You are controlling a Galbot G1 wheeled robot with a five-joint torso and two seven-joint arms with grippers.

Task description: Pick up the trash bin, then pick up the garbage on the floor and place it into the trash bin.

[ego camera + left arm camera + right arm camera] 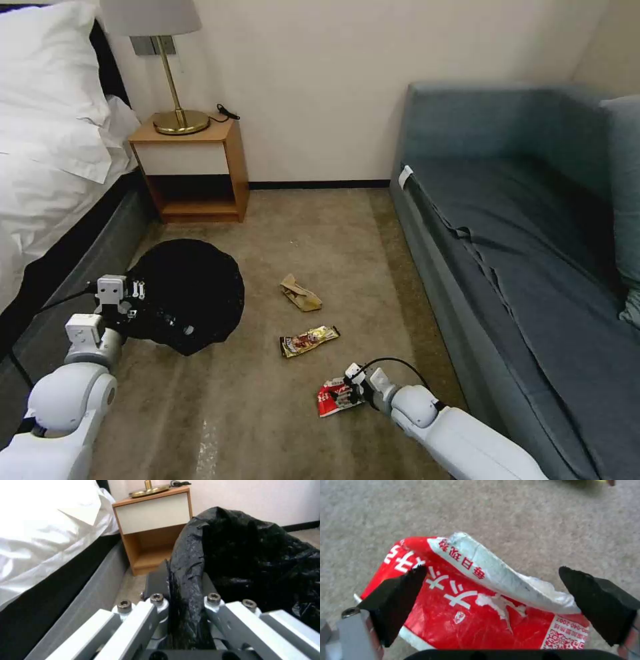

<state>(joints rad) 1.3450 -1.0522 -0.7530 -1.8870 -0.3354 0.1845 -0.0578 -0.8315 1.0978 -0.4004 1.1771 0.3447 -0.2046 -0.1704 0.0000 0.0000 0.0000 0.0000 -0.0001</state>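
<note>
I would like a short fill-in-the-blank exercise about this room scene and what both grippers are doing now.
1. The left gripper is shut on the crinkly black plastic ____ of the trash bin.
2. The open right gripper straddles the crumpled red-and-white ____.
3. The brown-gold snack wrapper lies on the ____.
4. The gold lamp stands on the wooden ____.

Missing words: bag; wrapper; carpet; nightstand

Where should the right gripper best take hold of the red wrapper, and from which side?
From above, on the raised white fold of the wrapper. It stands up off the carpet, while the rest lies flat. The right gripper, open, already straddles it.
</note>
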